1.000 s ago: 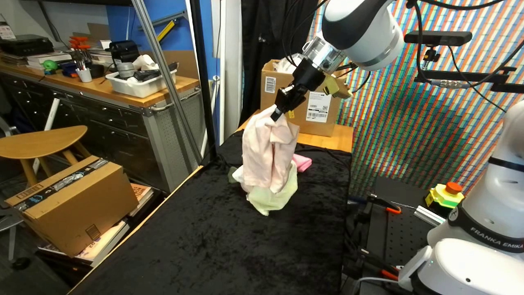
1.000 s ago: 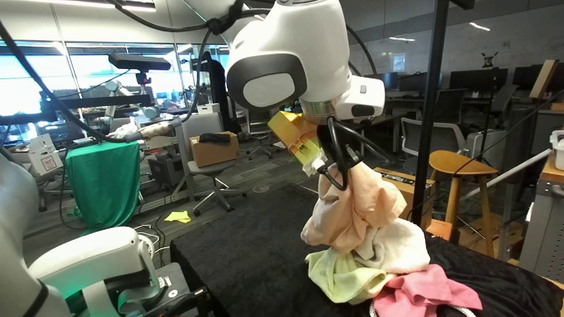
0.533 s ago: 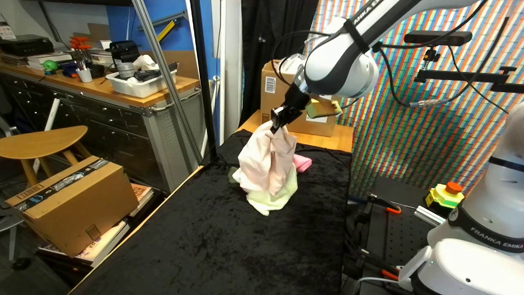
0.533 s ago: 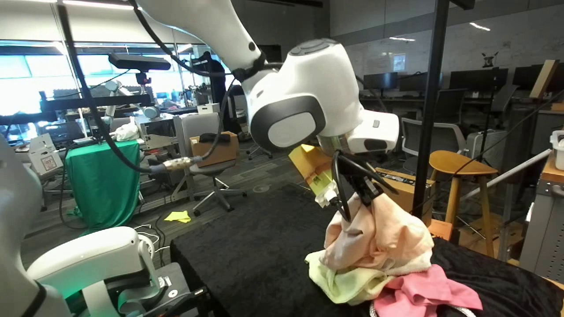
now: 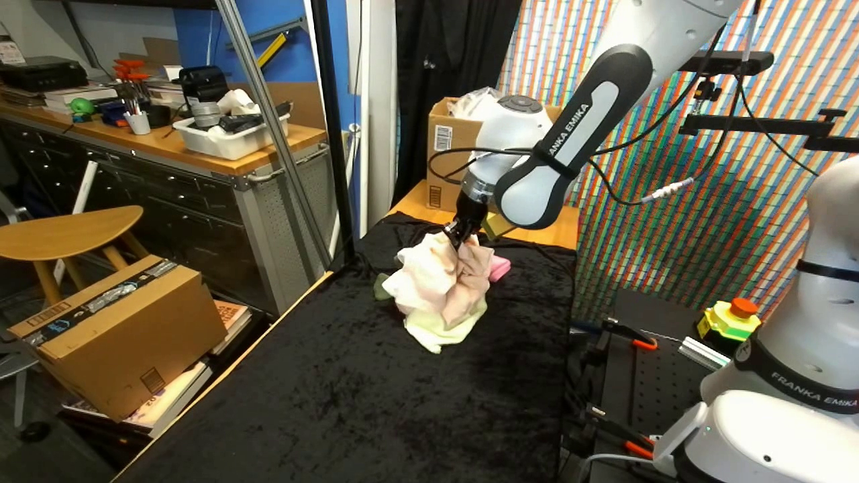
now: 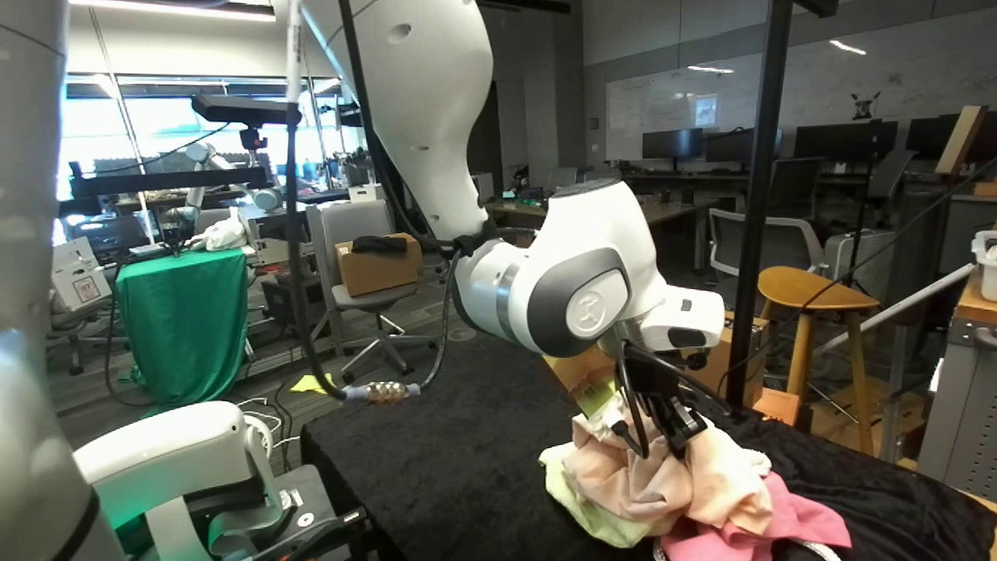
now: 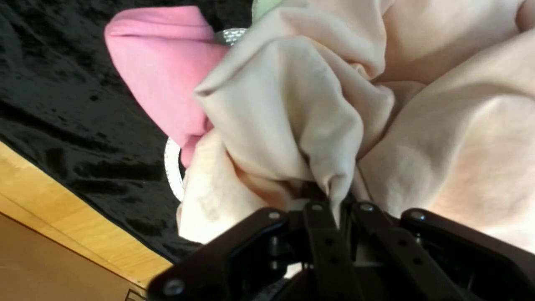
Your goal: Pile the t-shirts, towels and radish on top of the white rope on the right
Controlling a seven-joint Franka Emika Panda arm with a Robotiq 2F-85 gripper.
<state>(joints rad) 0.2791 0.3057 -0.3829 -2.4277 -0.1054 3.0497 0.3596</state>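
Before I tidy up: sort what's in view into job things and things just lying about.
The job:
gripper, shut on the peach cloth
pink cloth
light green cloth
white rope, partly covered
radish: not discernible

Lying about:
taped cardboard box
wooden stool
white bin
yellow sheet

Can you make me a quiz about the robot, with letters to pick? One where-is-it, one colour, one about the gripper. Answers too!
1. Where does the white rope show?
A) At the pink cloth's edge
B) On the wooden stool
C) On the red button

2. What colour is the table cover?
A) Red
B) Yellow
C) Black

3. How is the gripper?
A) Wide open
B) Shut on the pale peach cloth
C) Shut on nothing

Answers:
1 A: in the wrist view, bits of it poke out there.
2 C: it looks black in all three views.
3 B: in the wrist view, a fold is pinched between the jaws.
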